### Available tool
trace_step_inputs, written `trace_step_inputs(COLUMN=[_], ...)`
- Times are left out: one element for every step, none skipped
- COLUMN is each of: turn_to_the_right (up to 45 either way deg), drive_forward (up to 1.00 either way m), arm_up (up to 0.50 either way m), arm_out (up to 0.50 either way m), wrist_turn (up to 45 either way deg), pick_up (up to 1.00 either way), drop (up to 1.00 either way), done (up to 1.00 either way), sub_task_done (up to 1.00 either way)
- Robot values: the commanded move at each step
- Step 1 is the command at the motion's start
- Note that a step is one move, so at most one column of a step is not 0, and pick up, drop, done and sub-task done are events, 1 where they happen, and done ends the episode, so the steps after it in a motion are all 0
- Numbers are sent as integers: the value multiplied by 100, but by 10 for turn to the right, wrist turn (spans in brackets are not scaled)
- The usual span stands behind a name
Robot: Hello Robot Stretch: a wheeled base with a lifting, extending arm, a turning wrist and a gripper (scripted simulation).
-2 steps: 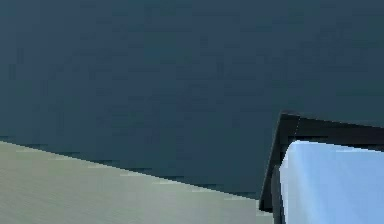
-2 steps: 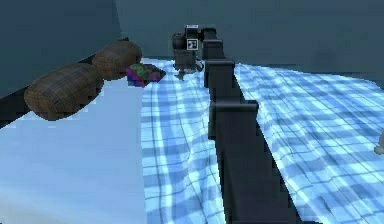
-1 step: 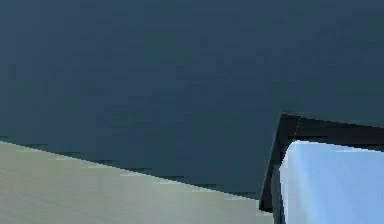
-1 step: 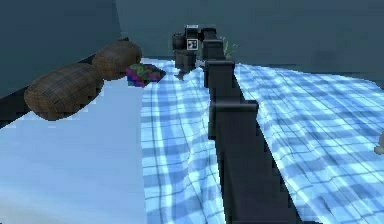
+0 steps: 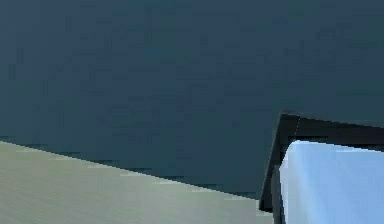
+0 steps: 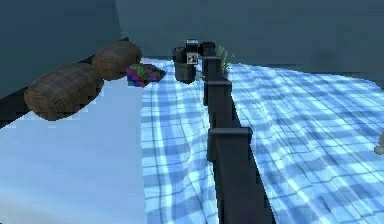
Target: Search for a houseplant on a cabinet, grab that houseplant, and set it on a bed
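Forward view: dark teal wall [image 5: 150, 70] fills the top. Pale beige floor [image 5: 60, 190] at lower left. Lower right: a corner of the bed [image 5: 335, 185], a light blue mattress in a dark frame.

Arm side view, left to right: two brown rounded pillows [image 6: 65, 90] lie at the head of the bed [image 6: 80, 165], on a plain light blue sheet. Just right of them a small purple and green clump [image 6: 146, 72] lies on the bed. Its colours suit the houseplant, but I am not certain. A blue-and-white checked blanket [image 6: 300, 130] covers the middle and right. My dark square arm [image 6: 232, 150] rises over it, with my pincer [image 6: 178, 62] at its far end, near the clump. Touching or apart: cannot tell. Pincer released or grasping: cannot tell, nor whether it holds anything. Pale green wisps [image 6: 226, 62] just right of the arm's end, unidentified
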Motion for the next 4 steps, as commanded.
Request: trace_step_inputs(turn_to_the_right=[0,0,0,0], drive_forward=[0,0,0,0], arm_up=[-32,0,4,0], arm_out=[0,0,0,-8], wrist_turn=[0,0,0,0], pick_up=[0,0,0,0], drop=[0,100,0,0], done=[0,0,0,0], sub_task_done=[0,0,0,0])
